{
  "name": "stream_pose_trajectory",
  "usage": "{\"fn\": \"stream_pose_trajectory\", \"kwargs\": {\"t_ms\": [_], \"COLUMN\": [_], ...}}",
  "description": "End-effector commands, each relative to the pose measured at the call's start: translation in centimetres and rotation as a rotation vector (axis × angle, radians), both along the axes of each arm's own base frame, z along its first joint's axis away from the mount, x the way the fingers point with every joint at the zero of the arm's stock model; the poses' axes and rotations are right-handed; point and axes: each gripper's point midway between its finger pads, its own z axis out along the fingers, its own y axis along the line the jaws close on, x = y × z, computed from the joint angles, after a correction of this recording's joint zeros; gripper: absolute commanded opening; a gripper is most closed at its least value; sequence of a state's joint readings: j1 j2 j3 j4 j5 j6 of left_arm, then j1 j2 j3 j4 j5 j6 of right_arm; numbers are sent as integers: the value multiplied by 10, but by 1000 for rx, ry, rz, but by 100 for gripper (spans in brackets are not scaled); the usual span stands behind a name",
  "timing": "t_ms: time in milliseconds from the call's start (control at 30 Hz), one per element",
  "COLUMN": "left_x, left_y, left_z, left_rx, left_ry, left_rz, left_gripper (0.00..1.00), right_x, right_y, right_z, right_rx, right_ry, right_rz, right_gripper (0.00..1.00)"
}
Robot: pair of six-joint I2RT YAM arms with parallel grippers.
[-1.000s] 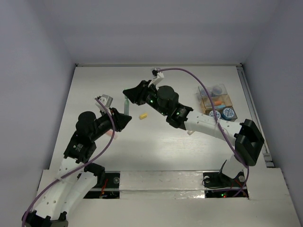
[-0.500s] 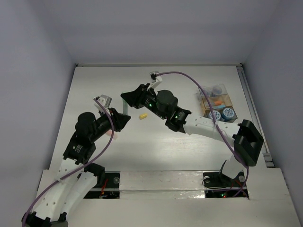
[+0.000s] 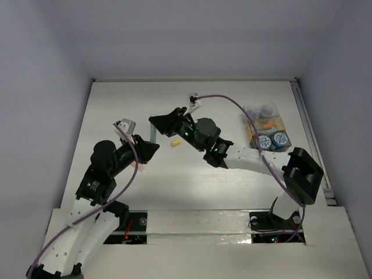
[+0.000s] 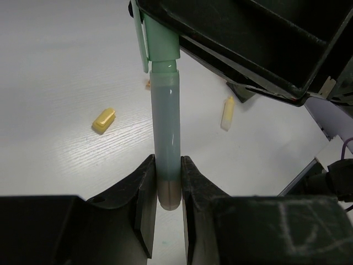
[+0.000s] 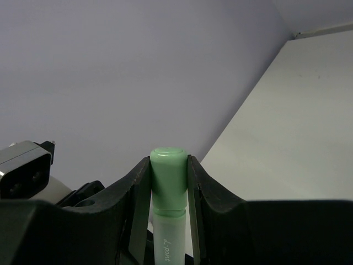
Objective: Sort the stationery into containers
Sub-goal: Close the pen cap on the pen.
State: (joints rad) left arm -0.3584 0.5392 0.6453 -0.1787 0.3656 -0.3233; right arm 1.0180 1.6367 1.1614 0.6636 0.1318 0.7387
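A grey-green pen [image 3: 152, 134] with a mint cap hangs above the table, held at both ends. My left gripper [image 4: 165, 167] is shut on its blunt lower end [image 4: 166, 190]. My right gripper [image 5: 169, 165] is shut on the mint cap [image 5: 168, 174]. In the top view the left gripper [image 3: 154, 146] is just below the right gripper [image 3: 154, 121], left of centre. The containers [image 3: 266, 124] stand at the right, with two blue-and-white tape rolls [image 3: 281, 138] and orange pieces inside. A small yellow piece [image 3: 173, 143] lies on the table beside the pen.
A second, paler yellow piece [image 4: 226, 113] lies further along the white table. Something pink [image 3: 139, 165] peeks out under my left arm. The purple cable [image 3: 232, 99] loops over the right arm. A metal rail [image 3: 308, 133] runs along the right edge of the table.
The right gripper has shifted slightly toward the near side, with the pen between both grippers. Both grips on the pen are unchanged.
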Motion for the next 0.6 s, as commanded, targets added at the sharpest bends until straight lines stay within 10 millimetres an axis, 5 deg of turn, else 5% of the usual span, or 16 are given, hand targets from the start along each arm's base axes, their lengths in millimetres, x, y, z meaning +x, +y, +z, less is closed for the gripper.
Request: {"fn": "stream_pose_trajectory", "kwargs": {"t_ms": [0, 367, 567], "left_x": [6, 7, 6], "left_y": [5, 8, 9], "left_z": [24, 27, 28], "left_rx": [-32, -35, -36], "left_ry": [-92, -103, -107], "left_rz": [38, 55, 60], "left_gripper": [0, 0, 0], "right_x": [-17, -42, -37], "right_y": [7, 26, 21], "right_z": [6, -10, -25], "right_rx": [64, 39, -3], "right_ry": [-21, -39, -32], "right_rz": [39, 56, 3], "right_gripper": [8, 8, 8]}}
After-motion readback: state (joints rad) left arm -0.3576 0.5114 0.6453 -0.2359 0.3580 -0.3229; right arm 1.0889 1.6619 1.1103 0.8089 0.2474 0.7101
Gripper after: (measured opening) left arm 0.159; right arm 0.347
